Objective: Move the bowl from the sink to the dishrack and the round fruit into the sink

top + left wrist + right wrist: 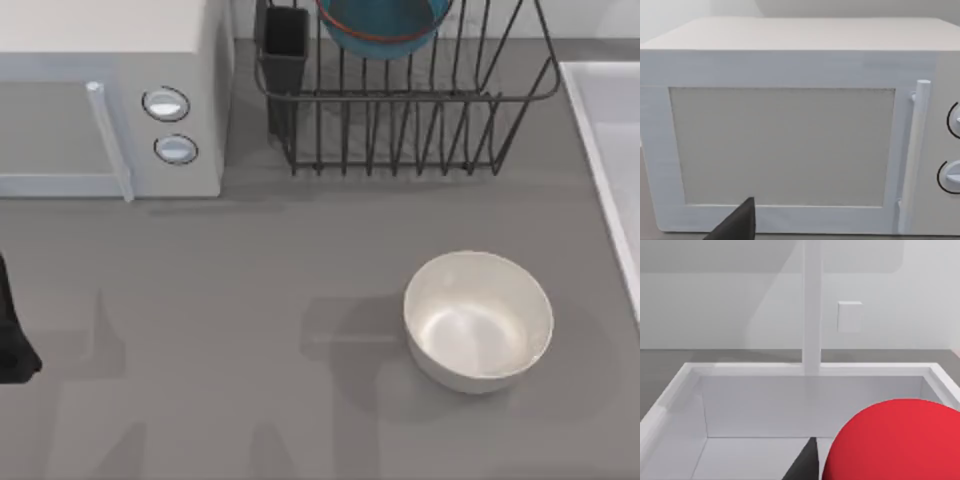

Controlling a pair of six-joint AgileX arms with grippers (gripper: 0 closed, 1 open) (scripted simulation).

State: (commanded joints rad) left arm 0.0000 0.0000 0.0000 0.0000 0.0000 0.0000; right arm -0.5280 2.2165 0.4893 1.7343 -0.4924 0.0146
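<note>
Fruit (897, 440) — round, red — sits against the right tool's finger (805, 462) above the sink (765, 405); grip unclear.

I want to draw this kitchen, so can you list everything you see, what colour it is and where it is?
bowl: one, teal-blue with a reddish-orange rim, in the dishrack at the top view's back edge.
dishrack: one, black wire, back middle of the table, with a dark utensil cup at its left corner.
white bowl: one, white, upright on the table, front right of middle.
microwave: one, white, two round knobs, back left.
sink: one, pale grey-white, right edge.
round fruit: one, bright red, close to the right wrist camera, over the sink basin.
faucet: one, whitish, behind the sink.
left arm: one, black, left edge.
right fingers: dark tip beside the fruit.
</note>
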